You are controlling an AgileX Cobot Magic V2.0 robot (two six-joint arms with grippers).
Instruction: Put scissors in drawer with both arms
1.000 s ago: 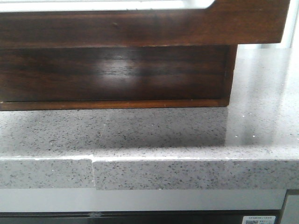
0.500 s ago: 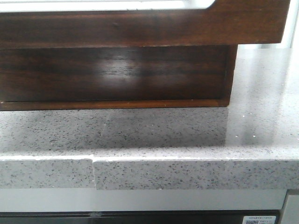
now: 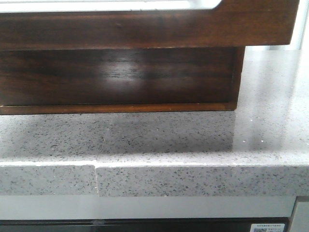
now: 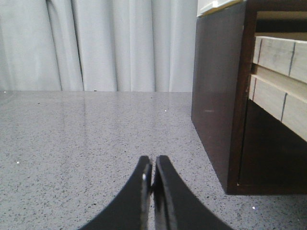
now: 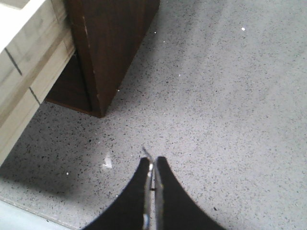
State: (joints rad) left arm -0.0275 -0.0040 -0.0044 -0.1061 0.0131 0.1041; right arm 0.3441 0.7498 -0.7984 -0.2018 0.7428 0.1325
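A glossy dark brown drawer stands pulled out over the grey speckled countertop, likely opened to receive scissors. No scissors appear anywhere, except perhaps a thin metal sliver between the right gripper fingers, which are pressed together. The left gripper is pressed together, empty. Only the wrist views show the grippers, the cabinet's sides and the drawer's pale wooden side; the front view shows no arms.

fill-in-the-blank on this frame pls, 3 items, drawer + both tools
1. The drawer front sticks out over the speckled grey ____.
2. In its wrist view, the left tool has its fingers ____.
3. In these views the scissors are ____.

Missing words: counter; shut; not visible
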